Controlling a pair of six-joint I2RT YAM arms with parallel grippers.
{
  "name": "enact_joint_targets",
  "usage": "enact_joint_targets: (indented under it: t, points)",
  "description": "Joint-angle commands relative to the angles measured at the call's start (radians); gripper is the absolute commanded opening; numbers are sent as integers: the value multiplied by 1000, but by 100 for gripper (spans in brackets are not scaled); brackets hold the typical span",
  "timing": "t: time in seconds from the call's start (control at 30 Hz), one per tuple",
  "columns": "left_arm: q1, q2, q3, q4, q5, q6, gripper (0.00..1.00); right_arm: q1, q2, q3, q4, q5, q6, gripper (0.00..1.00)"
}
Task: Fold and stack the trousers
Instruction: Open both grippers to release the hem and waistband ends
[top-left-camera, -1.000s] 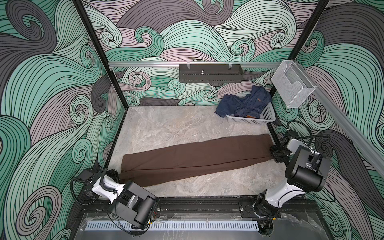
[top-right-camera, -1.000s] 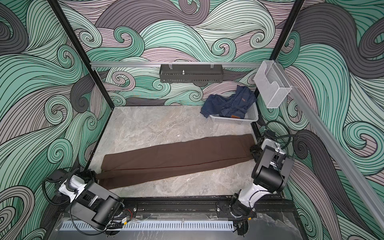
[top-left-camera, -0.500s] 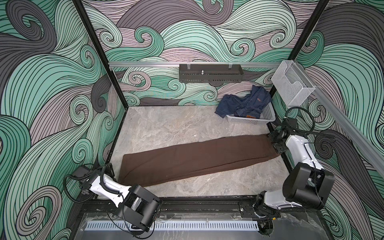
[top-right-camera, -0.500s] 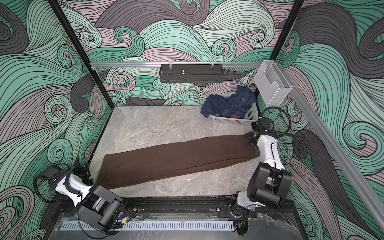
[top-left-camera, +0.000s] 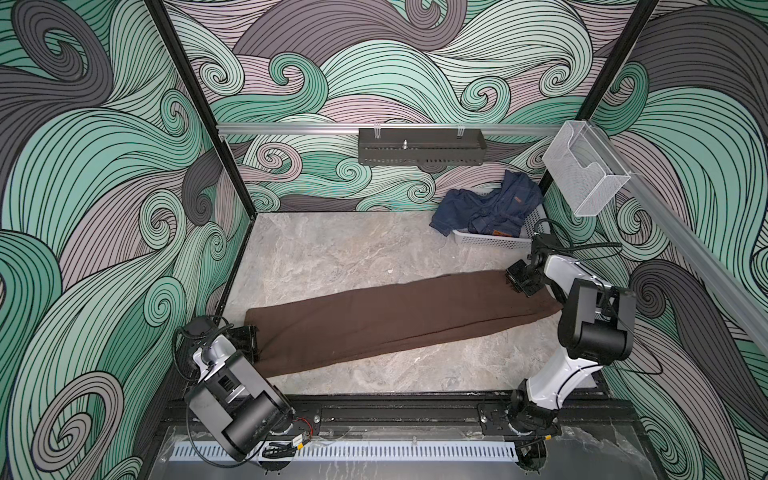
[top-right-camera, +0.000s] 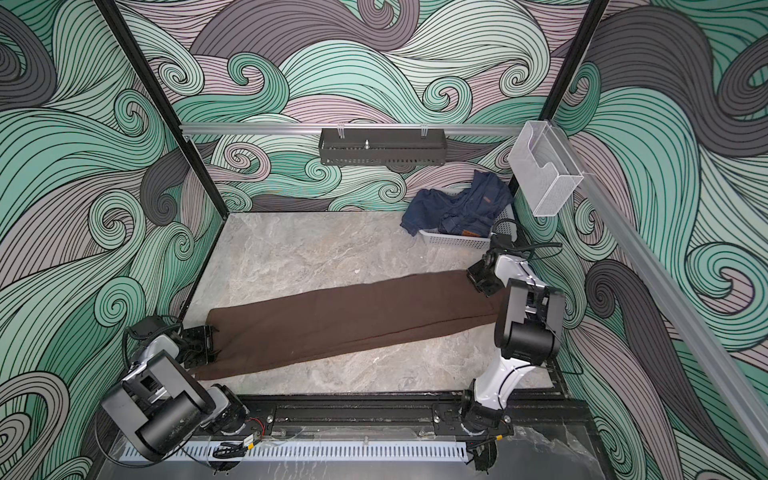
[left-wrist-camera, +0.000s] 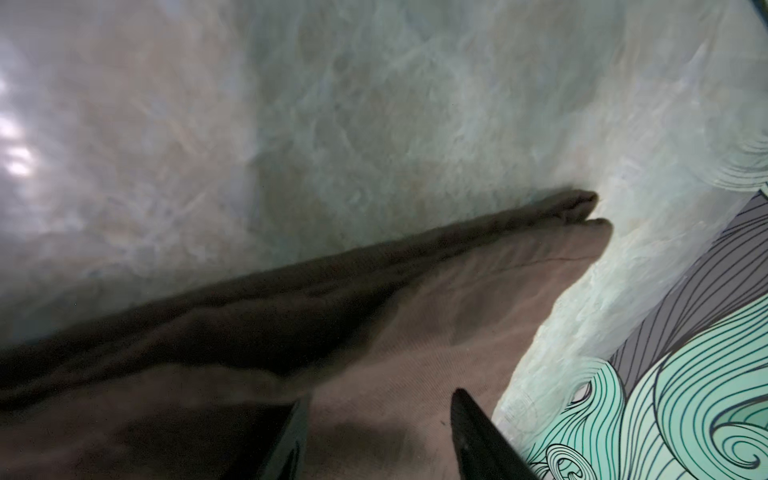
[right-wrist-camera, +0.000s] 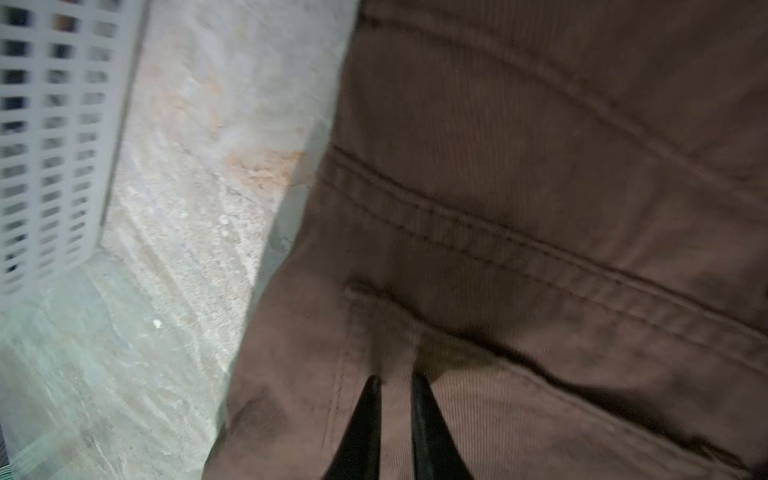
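One pair of long dark brown soft-fabric trousers (top-left-camera: 395, 320) lies lengthwise across the grey marble tabletop (top-left-camera: 332, 249). Limp and light, I judge; best taken at both ends. My right gripper (right-wrist-camera: 395, 380) pinches the waist end; my left gripper (left-wrist-camera: 381, 395) straddles the hems, fingers apart.

**Denim, basket and wall fittings**

Dark blue denim garments (top-left-camera: 488, 208) spill over a white slotted basket (top-left-camera: 486, 239) in the far right corner of the grey marbled worktop (top-left-camera: 332, 253). A black rack (top-left-camera: 419, 151) and a pale mesh holder (top-left-camera: 586, 176) hang from rails against wave-patterned walls (top-left-camera: 104, 187).
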Motion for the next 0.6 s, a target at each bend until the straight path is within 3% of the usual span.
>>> enact_joint_targets:
  t: [0.0,0.17,0.33,0.57]
  points:
    - [-17,46,0,49,-71,-6,57,-3,35,-30,21,0,-9,14]
    - [-49,165,56,93,-112,8,49,-33,42,-97,30,40,29,14]
    - [-142,315,152,124,-127,-3,41,-82,-42,-224,47,105,87,13]
    - [-278,508,369,87,-124,-32,40,-103,-187,-368,47,160,141,13]
